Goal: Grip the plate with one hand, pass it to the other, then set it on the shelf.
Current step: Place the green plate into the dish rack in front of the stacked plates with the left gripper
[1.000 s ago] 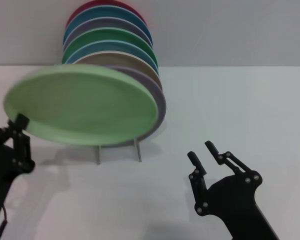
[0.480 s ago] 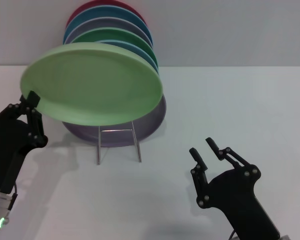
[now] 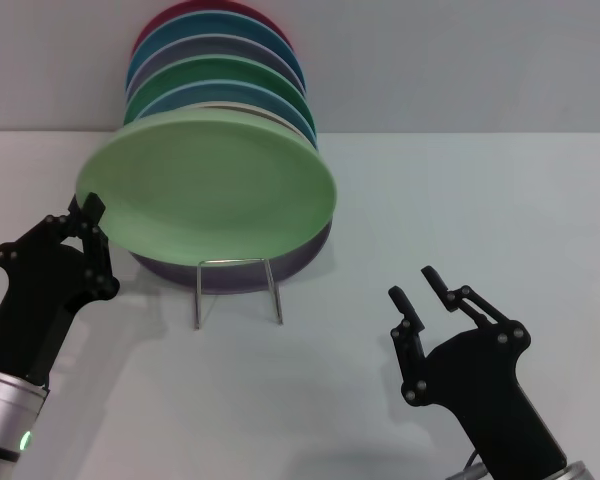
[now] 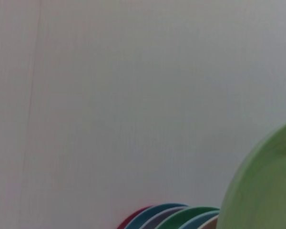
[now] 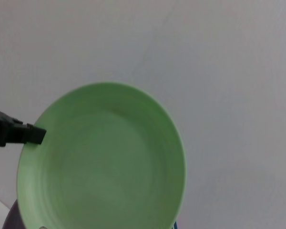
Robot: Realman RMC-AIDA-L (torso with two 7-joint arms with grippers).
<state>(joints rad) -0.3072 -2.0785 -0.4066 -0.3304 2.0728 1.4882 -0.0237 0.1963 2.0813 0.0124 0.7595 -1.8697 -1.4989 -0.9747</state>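
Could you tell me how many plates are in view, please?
8: the round pastel-green plate, rim in the left claw; seven colourful plates stacked behind it in the silver wire rack; more may be hidden. Right claw open, lower right.

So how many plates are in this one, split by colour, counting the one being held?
Dark red plate: 1
Blue plates: 2
Purple plates: 2
Dark green plate: 1
Cream plate: 1
Light green plate, held at its rim by the left gripper: 1
Total: 8 plates
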